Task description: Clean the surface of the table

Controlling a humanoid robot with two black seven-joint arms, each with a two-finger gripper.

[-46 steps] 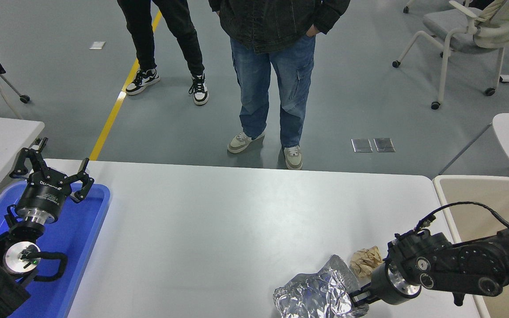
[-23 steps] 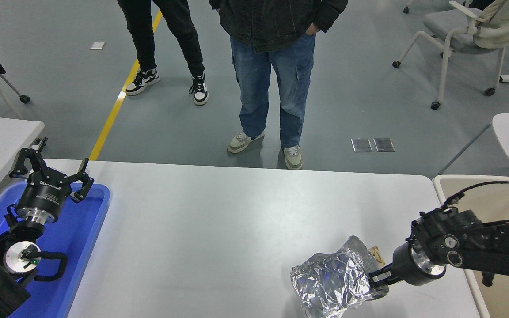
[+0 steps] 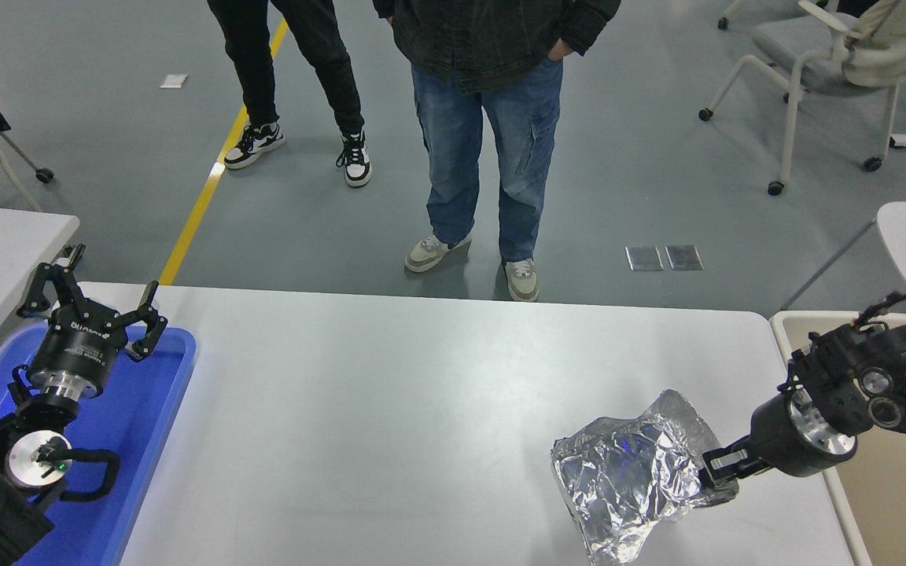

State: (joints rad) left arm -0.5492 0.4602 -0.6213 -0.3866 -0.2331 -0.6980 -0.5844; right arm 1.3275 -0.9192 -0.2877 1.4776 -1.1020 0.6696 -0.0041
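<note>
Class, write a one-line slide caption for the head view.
Right gripper holds crumpled foil above the table surface; left gripper parked over a blue tray.

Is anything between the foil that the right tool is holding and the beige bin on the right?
Nothing visible. The right tool grips the crumpled foil at its right edge, and only bare table surface lies between it and the beige bin beside the table.

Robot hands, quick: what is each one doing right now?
Left gripper: open, holding nothing, parked over the blue tray.
Right gripper: closed on the crumpled foil.
</note>
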